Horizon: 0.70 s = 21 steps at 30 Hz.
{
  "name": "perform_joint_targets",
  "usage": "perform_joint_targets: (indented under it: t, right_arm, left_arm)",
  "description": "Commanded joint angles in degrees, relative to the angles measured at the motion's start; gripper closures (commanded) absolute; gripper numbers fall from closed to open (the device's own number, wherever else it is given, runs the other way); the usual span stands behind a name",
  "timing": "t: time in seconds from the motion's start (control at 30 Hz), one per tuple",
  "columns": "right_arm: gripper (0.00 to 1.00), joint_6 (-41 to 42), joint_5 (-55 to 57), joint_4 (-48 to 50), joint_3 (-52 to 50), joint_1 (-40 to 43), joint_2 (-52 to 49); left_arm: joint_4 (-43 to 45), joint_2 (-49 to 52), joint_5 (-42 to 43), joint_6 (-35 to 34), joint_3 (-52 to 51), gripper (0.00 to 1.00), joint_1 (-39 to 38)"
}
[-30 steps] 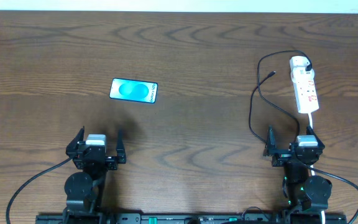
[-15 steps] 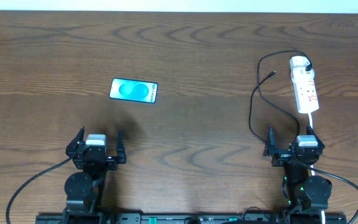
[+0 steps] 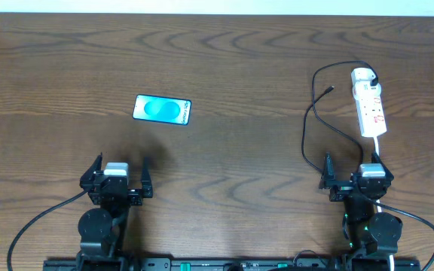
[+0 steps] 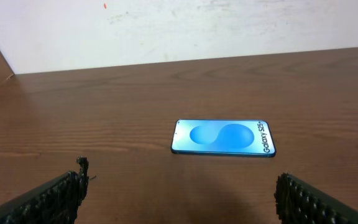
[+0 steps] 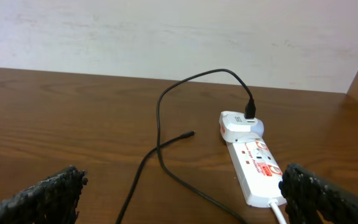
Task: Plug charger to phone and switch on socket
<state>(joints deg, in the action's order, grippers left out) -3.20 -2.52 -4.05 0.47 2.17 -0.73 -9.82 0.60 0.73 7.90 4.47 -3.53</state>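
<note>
The phone (image 3: 162, 110) lies flat on the wooden table left of centre, its blue screen lit and facing up; the left wrist view shows the phone (image 4: 222, 137) ahead of my fingers. The white socket (image 3: 370, 108) lies at the right with a white adapter (image 3: 362, 75) at its far end. The charger (image 3: 304, 139), a thin black cable, loops from the adapter, and its free plug (image 3: 329, 91) rests on the table left of the socket. My left gripper (image 3: 123, 161) and right gripper (image 3: 351, 164) stand open near the front edge, holding nothing.
The socket's thick white cord (image 3: 376, 147) runs toward my right arm's base. A pale wall (image 5: 166, 31) stands behind the table's far edge. In the right wrist view the socket (image 5: 257, 165) and the charger's plug (image 5: 188, 134) lie ahead of the open gripper (image 5: 182, 180).
</note>
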Motion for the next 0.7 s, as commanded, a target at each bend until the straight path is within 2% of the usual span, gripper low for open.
perform_joint_targets:
  t: [0.0, 0.27, 0.67]
  right_arm:
    - [0.01, -0.24, 0.46, -0.22, -0.15, 0.2, 0.46]
    - [0.01, -0.24, 0.46, -0.22, -0.15, 0.2, 0.46]
    - [0.01, -0.24, 0.46, -0.22, -0.15, 0.2, 0.46]
  left_arm:
    - [0.48, -0.31, -0.7, -2.49, -0.96, 0.02, 0.24]
    - [1.33, -0.26, -0.68, -8.22, 2.97, 0.02, 0.24]
    - [1.4, 6.38, 0.2, -8.92, 11.98, 0.02, 0.24]
